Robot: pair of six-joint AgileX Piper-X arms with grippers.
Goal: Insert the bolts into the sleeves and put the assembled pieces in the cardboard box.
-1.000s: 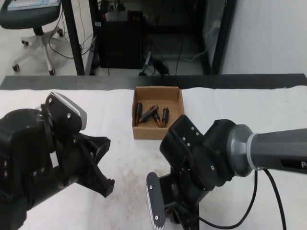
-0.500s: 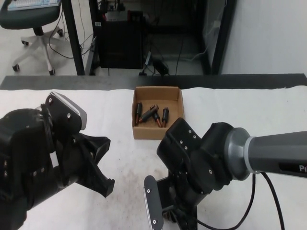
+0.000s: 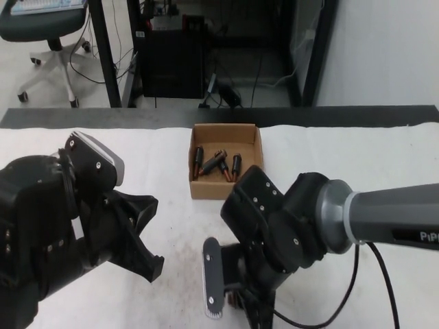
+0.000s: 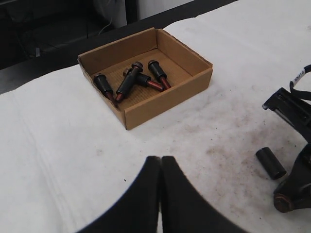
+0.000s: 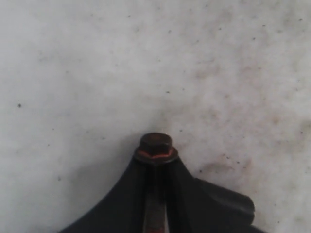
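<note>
Left pincer [image 4: 161,162]: fingers pressed together with nothing between them, at about 8 o'clock on the surface [image 3: 357,157], well above the white cloth.
Right pincer [image 5: 156,167]: at about 6 o'clock, clamped on a bolt [image 5: 155,147]. The hex head and its reddish flange stick out just past the fingertips. Whether the head touches the cloth cannot be told.
Sleeve [image 4: 270,163]: one short black tube lying on its side on the stained cloth, just beside the right pincer and apart from it, with no bolt in it.
Box [image 3: 212,190]: open-topped cardboard, standing at 12 o'clock from the right pincer near the far edge of the surface, well apart from both pincers.
Box contents: four pieces on the box floor, each a black sleeve with a reddish bolt end showing. One [image 4: 104,85] lies alone by a side wall. Two [image 4: 127,82] [image 4: 146,81] cross each other in the middle. The fourth [image 4: 158,74] lies just beside them.
Chair [image 3: 41,27]: on the floor beyond the surface, at about 10 o'clock.
</note>
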